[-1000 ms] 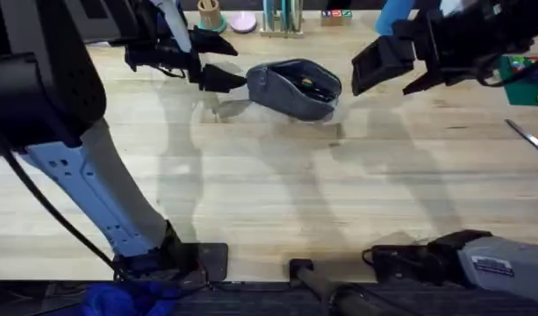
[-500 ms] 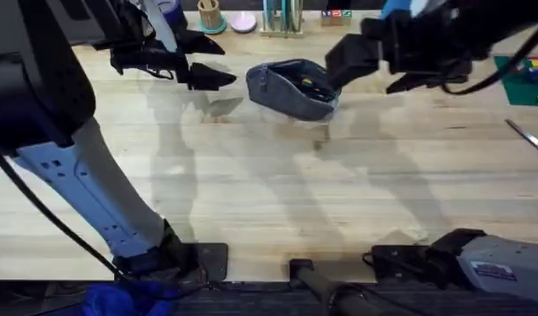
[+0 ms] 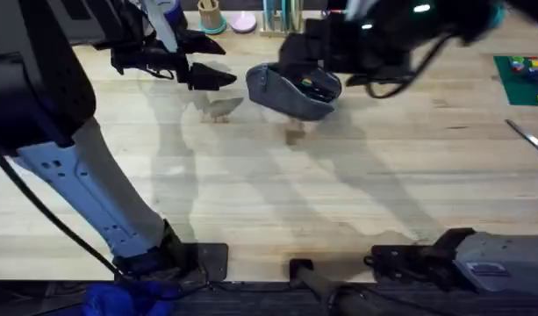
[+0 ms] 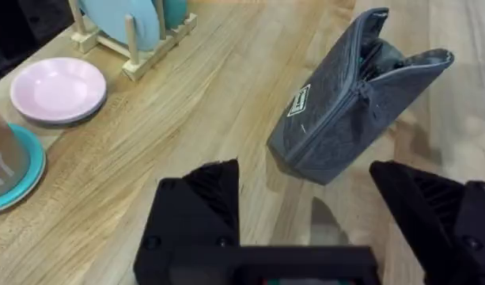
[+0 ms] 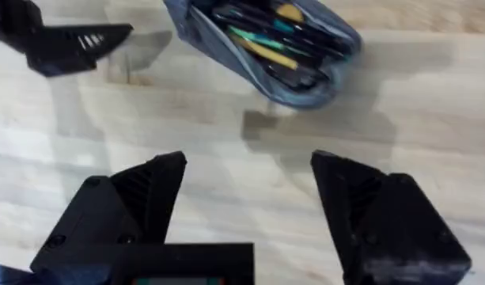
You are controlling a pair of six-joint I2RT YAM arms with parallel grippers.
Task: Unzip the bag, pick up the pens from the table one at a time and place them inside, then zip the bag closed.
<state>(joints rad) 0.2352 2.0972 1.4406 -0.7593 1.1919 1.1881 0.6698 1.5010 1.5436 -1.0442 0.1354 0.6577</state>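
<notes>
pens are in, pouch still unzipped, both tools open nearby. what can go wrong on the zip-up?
1. The soft grey-blue fabric pouch gapes wide with pens filling its mouth; one could catch in the zipper.
2. Nothing pins the pouch: the left tool is open beside it and the right tool open above it. Pulling the zipper may just drag it across the light wooden table.

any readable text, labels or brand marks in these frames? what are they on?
None can be read.
Small white tag on the side of the bag: print too small to make out.
White sticker on the right arm's base: blurred lines, not legible.
</notes>
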